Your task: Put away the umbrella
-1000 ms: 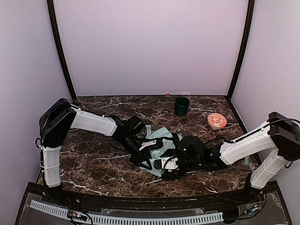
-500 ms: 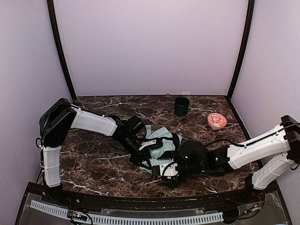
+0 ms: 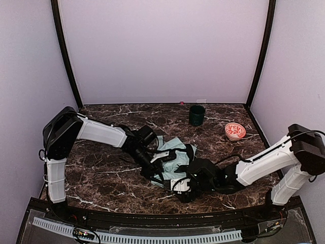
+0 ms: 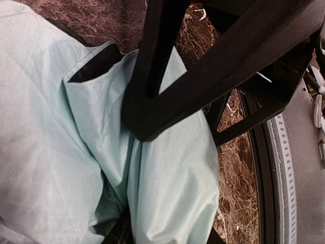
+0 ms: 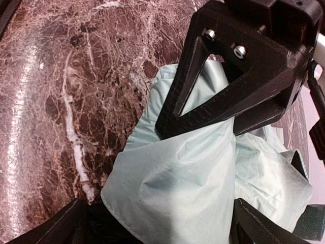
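The umbrella [image 3: 175,151] is lying crumpled on the table [image 3: 101,173], likely handling light, limp and slippery; the left gripper [image 4: 132,183] is pinching a canopy fold, and the right gripper [image 5: 165,188] is standing wide open, holding nothing.

Mint-green umbrella [image 3: 170,147] (black underside), brown white-veined marble table [image 3: 101,173], dark green cup [image 3: 197,115].

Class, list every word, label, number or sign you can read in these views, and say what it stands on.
No text can be read in any view.
On the umbrella, dark green cup and red-patterned bowl: no lettering visible.
Small white tag behind the cup: too small to read.
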Action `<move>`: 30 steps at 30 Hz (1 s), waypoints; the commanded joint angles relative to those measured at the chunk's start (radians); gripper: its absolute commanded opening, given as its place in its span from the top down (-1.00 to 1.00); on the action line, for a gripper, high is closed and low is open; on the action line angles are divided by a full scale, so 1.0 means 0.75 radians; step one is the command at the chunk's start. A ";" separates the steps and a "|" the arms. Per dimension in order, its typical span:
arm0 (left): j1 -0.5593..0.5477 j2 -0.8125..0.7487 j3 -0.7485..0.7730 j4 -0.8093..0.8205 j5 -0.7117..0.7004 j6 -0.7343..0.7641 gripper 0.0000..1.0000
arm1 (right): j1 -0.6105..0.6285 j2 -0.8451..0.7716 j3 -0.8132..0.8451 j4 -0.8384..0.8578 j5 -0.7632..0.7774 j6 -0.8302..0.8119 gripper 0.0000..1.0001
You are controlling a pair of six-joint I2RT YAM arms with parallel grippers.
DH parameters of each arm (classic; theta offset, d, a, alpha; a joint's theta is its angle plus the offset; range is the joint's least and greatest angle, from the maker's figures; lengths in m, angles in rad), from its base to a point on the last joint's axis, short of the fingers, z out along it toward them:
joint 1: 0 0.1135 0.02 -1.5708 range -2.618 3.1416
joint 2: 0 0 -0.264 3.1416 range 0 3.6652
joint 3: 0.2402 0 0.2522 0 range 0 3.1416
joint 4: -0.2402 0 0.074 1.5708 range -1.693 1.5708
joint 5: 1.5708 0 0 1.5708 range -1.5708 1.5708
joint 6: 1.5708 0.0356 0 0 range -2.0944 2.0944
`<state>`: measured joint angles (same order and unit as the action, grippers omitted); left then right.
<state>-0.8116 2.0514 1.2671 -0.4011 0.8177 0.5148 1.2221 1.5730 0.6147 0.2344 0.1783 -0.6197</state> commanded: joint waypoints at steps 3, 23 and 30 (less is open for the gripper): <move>0.010 0.100 -0.090 -0.253 -0.118 -0.031 0.33 | -0.073 0.109 0.000 0.008 0.025 0.036 -0.70; 0.074 -0.732 -0.719 0.700 -0.208 -0.118 -0.44 | -0.158 0.059 0.044 -0.202 -0.345 0.191 0.78; 0.026 -0.929 -0.978 1.086 -0.291 0.013 -0.50 | -0.230 0.054 0.100 -0.250 -0.490 0.245 0.89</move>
<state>-0.7620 1.3636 0.5751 0.2188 0.6849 0.4526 1.0851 1.5993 0.6792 0.1814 -0.0994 -0.4911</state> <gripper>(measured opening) 0.755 0.054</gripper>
